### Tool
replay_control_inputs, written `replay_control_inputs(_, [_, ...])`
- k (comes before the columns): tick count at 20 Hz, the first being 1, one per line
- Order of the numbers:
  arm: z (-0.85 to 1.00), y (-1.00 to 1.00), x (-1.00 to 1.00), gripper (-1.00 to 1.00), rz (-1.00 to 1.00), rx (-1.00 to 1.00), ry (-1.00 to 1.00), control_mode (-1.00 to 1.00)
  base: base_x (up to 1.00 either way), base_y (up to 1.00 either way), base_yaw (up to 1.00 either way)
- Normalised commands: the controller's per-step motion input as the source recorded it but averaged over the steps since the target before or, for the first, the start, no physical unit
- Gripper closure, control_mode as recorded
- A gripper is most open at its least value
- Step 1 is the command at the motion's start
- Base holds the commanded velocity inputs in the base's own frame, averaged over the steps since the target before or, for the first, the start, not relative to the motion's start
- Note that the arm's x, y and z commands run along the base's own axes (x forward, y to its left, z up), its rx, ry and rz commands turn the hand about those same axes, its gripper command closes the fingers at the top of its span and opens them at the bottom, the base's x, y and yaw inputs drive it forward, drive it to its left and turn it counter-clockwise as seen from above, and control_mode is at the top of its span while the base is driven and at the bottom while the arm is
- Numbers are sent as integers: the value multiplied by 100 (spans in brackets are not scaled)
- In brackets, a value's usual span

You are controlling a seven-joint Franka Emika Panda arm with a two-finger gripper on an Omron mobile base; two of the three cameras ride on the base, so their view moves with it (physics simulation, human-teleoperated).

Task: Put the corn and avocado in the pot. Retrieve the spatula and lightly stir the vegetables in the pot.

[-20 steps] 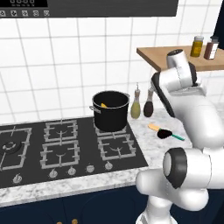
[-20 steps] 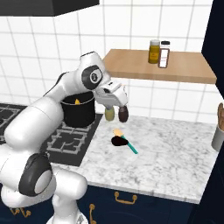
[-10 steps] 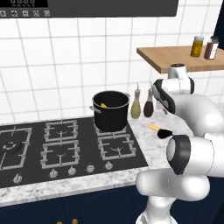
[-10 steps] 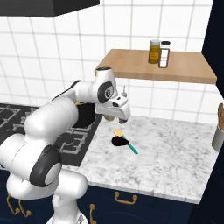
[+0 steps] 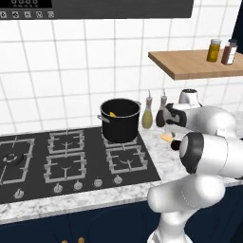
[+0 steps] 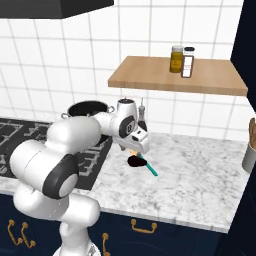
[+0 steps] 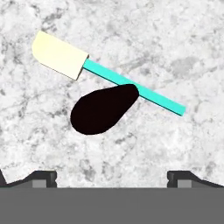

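Note:
The black pot (image 5: pixel 119 121) stands on the back right burner, and the yellow corn (image 5: pixel 112 114) shows inside it. On the marble counter right of the stove lies the spatula (image 7: pixel 131 84), pale blade at one end, teal handle at the other. A dark pear-shaped avocado (image 7: pixel 104 109) lies against the handle's middle. My gripper (image 7: pixel 112 177) hangs open just above them, nothing between its fingers. In the right base view the gripper (image 6: pixel 132 152) points down over the avocado (image 6: pixel 135 161) and the spatula (image 6: pixel 149 167).
Two bottles (image 5: pixel 147 117) stand on the counter between pot and arm. A wooden shelf (image 6: pixel 175 75) with two jars (image 6: pixel 176 59) hangs above the counter. The stove (image 5: pixel 71 156) lies to the left. A grey holder (image 6: pixel 248 156) stands at the counter's far right.
The hand has swung away from the pot and bottles and come down over the spatula and avocado. The jaws have stayed open.

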Motion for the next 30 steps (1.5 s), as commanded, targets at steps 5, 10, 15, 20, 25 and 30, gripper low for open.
replay_control_inputs(5, [-46, 0, 29, -100, 0, 5, 1, -100, 0, 0, 0])
replay_control_inputs(10, [-32, 0, 41, -100, 0, 0, 0, -100, 0, 0, 0])
replay_control_inputs(15, [-28, -7, 14, -100, -1, 0, 0, -100, 0, 0, 0])
replay_control_inputs(20, [-19, -20, -5, -100, -5, 3, 0, -100, 0, 0, 0])
replay_control_inputs(25, [-28, -3, 0, -100, -3, 8, 1, -100, 0, 0, 0])
replay_control_inputs(30, [-48, 0, -4, -100, -2, 10, 0, -100, 0, 0, 0])
